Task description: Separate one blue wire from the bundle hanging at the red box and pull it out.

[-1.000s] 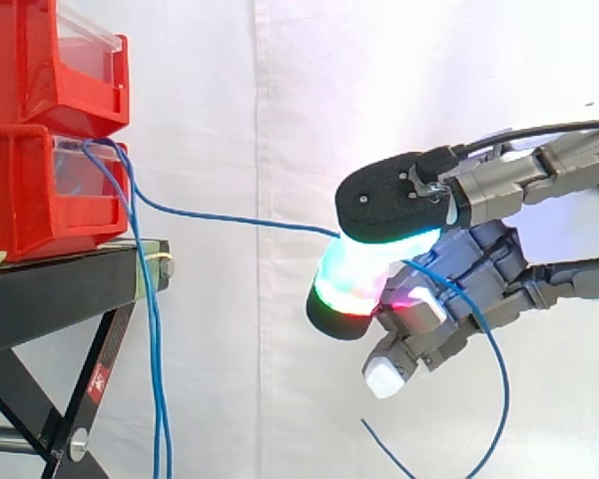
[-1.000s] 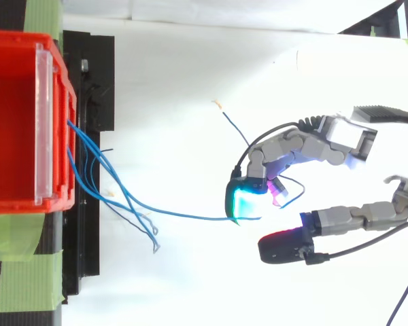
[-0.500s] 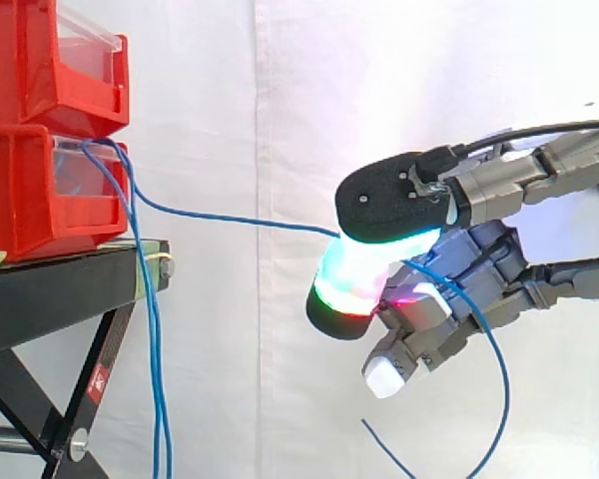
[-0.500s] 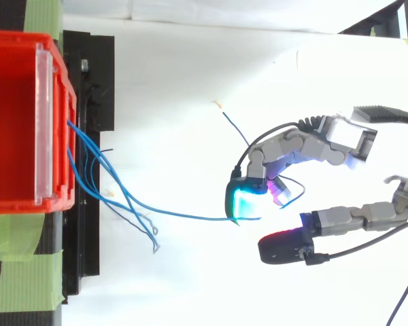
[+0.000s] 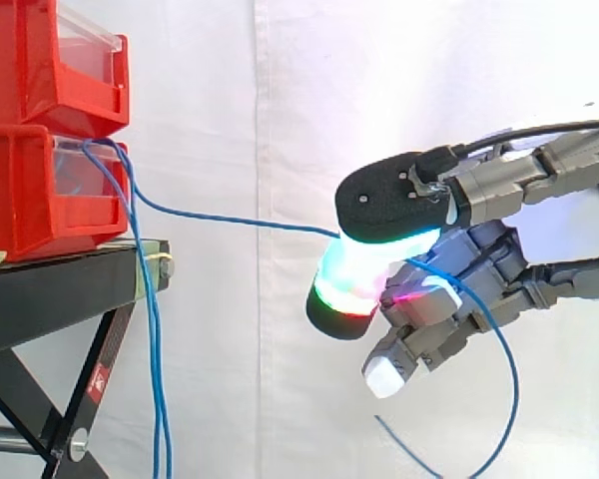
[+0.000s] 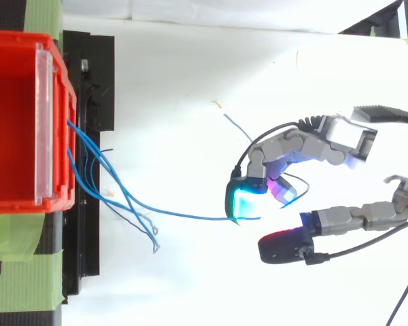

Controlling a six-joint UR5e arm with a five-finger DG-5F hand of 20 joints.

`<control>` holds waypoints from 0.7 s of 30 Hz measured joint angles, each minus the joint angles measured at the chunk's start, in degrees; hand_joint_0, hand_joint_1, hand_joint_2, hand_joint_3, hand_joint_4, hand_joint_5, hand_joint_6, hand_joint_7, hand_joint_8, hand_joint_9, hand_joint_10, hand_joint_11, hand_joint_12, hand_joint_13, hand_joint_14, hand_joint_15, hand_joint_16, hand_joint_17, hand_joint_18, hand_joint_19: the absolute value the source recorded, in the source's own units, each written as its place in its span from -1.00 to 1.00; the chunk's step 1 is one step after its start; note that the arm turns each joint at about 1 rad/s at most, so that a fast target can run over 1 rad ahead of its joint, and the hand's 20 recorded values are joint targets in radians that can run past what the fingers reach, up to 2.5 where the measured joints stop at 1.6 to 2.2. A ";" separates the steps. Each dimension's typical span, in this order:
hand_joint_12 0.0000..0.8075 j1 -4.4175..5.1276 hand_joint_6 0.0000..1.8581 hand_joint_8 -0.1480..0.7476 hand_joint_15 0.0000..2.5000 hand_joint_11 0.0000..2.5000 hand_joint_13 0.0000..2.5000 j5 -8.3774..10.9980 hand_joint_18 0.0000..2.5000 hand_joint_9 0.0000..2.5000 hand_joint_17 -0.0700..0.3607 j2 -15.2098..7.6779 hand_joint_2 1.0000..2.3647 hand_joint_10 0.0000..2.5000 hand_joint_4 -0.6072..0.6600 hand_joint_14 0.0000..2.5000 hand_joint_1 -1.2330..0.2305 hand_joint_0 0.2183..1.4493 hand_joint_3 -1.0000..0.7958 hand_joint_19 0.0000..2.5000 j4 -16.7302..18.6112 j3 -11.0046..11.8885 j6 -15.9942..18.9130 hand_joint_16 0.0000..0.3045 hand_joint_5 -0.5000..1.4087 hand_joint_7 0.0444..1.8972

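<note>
Blue wire (image 5: 240, 222): one strand runs almost level from the bin front at left to the robot's hand at centre right, well apart from the others.
Hand (image 5: 489, 261): curled, with its glowing pads (image 5: 351, 284) pinching the strand against the thumb; the free tail loops down toward the lower right corner.
Bundle (image 5: 154, 349): the remaining blue wires hang straight down beside the black stand (image 5: 50, 289) at lower left.
Progress: the separation looks done. The pull-out does not, since the strand's far end sits at the bin front.
Lower red bin (image 5: 20, 195): the wires spill out over its clear front panel (image 5: 80, 170); anything else inside cannot be made out.
Upper red bin (image 6: 13, 122): seen from above at the left edge, it shows a bare red floor.
Backdrop: white curtain (image 5: 280, 100).
</note>
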 measured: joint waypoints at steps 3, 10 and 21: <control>-0.19 -0.01 -0.16 -0.11 -0.59 0.49 -0.68 0.00 -0.71 -0.65 -0.23 0.00 -0.96 -0.38 -0.14 -0.99 -0.33 -0.37 0.15 -0.52 0.00 0.00 0.00 -0.72 -0.63 0.24; -0.19 0.00 -0.16 -0.11 -0.58 0.51 -0.68 0.00 -0.71 -0.66 -0.24 0.00 -0.96 -0.38 -0.14 -0.98 -0.33 -0.37 0.15 -0.52 0.00 0.01 0.00 -0.72 -0.63 0.24; -0.18 0.00 -0.16 -0.12 -0.58 0.51 -0.68 0.00 -0.71 -0.67 -0.24 0.00 -0.96 -0.35 -0.14 -0.99 -0.33 -0.37 0.15 -0.52 0.00 0.00 0.00 -0.72 -0.63 0.23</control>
